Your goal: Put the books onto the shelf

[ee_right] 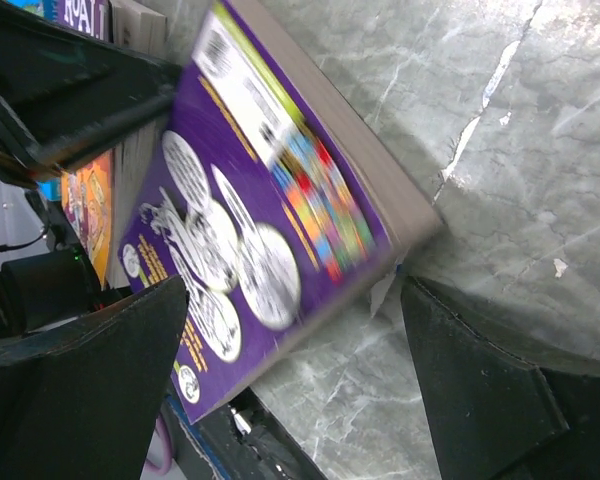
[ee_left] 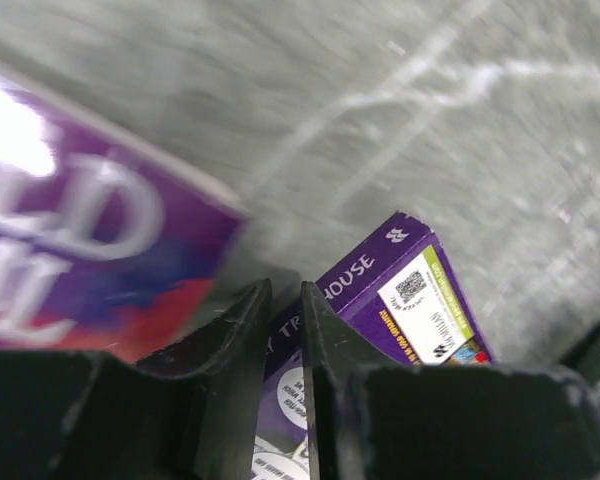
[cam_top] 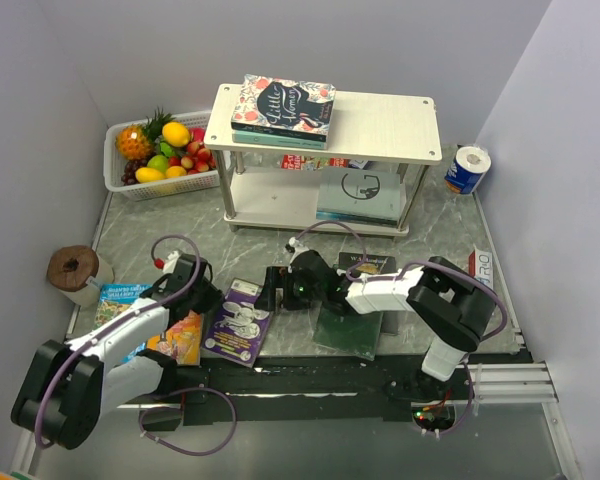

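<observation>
The purple cartoon book (cam_top: 238, 322) lies tilted near the table's front, back cover up. My left gripper (cam_top: 202, 292) sits at its left edge. In the left wrist view the narrow gap of the left gripper (ee_left: 285, 292) frames the purple book's (ee_left: 420, 290) spine, but it is not shut on that book. My right gripper (cam_top: 278, 290) is open; in the right wrist view the right gripper (ee_right: 295, 290) stands wide by the purple book's (ee_right: 260, 190) corner, touching nothing. An orange book (cam_top: 180, 340), a blue one (cam_top: 115, 300) and a dark green one (cam_top: 348, 332) lie on the table. The shelf (cam_top: 390, 125) carries a teal book (cam_top: 283, 105).
A white fruit basket (cam_top: 117, 183) stands back left, beside the shelf. A brown roll (cam_top: 75, 268) is at the left edge and a blue-white roll (cam_top: 468, 168) back right. A black book (cam_top: 368, 263) and a white-red carton (cam_top: 483, 268) lie at right. A grey book (cam_top: 360, 190) rests on the lower tier.
</observation>
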